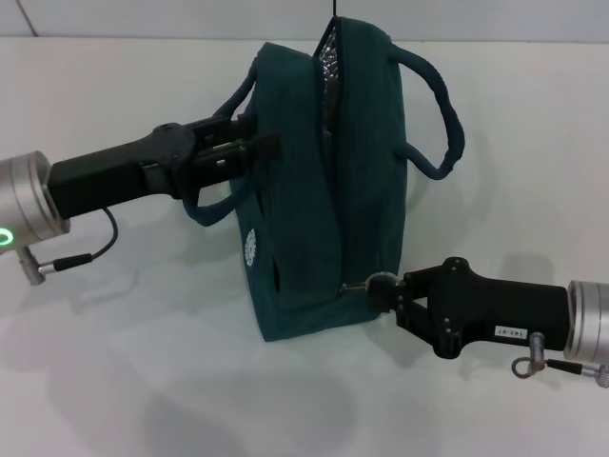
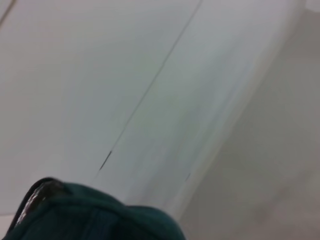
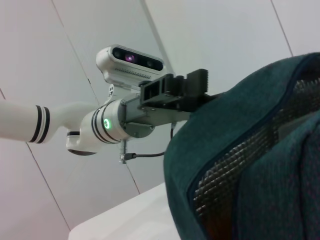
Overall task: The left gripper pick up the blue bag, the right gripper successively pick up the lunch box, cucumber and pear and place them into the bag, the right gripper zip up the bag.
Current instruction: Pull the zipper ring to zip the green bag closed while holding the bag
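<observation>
Right gripper (image 1: 381,286): positioned at the near lower corner of the blue bag (image 1: 324,190), at the end of the zipper line. Its fingers are closed on the small metal zipper pull (image 1: 357,284), which sits between the tips and touches the bag's fabric. The black arm behind it bears a small white label and runs away from the bag to a silver wrist (image 1: 590,319).

Left gripper (image 1: 257,145): positioned against the opposite flank of the bag, high up, beside the loop handle (image 1: 214,205) on that side. Its fingertips press into the fabric there; whether they clamp the handle, only the cloth or neither cannot be determined, as the bag hides the tips. In the right wrist view the same gripper (image 3: 175,90) meets the bag's upper edge (image 3: 235,125), with the green ring light (image 3: 104,122) lit on its wrist.

Blue bag: stands upright on the white table (image 1: 143,381), between the two grippers. The zipper is open along the top, where silver foil lining (image 1: 330,57) shows; the lower part appears drawn together. A second loop handle (image 1: 440,105) hangs free on the right gripper's side. A small white logo (image 1: 251,248) marks the left face.

Contents of the bag are hidden by its walls. The left wrist view shows only a rim of the bag (image 2: 95,215) against a pale wall.
</observation>
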Robot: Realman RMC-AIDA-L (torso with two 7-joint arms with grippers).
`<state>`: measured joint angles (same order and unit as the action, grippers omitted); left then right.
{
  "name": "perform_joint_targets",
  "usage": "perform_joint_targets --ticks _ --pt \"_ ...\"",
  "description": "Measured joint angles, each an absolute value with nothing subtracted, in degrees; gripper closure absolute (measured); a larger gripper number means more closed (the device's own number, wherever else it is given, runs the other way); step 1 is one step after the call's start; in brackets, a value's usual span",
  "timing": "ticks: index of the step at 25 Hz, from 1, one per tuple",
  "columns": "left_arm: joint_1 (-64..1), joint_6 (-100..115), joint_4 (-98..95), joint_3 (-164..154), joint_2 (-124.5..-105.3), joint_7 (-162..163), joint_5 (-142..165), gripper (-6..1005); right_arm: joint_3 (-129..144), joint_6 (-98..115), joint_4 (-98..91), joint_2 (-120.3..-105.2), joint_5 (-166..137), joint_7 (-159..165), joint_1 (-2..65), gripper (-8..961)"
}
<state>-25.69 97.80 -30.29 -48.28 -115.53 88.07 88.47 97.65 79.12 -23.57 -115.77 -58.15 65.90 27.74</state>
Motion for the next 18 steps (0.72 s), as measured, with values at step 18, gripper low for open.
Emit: perform_joint_targets --ticks 18 --pt "-19.44 102.13 -29.59 -47.87 -117.56 75.52 88.13 340 96.41 83.68 -24.32 -115.49 -57.66 62.8 29.13 933"
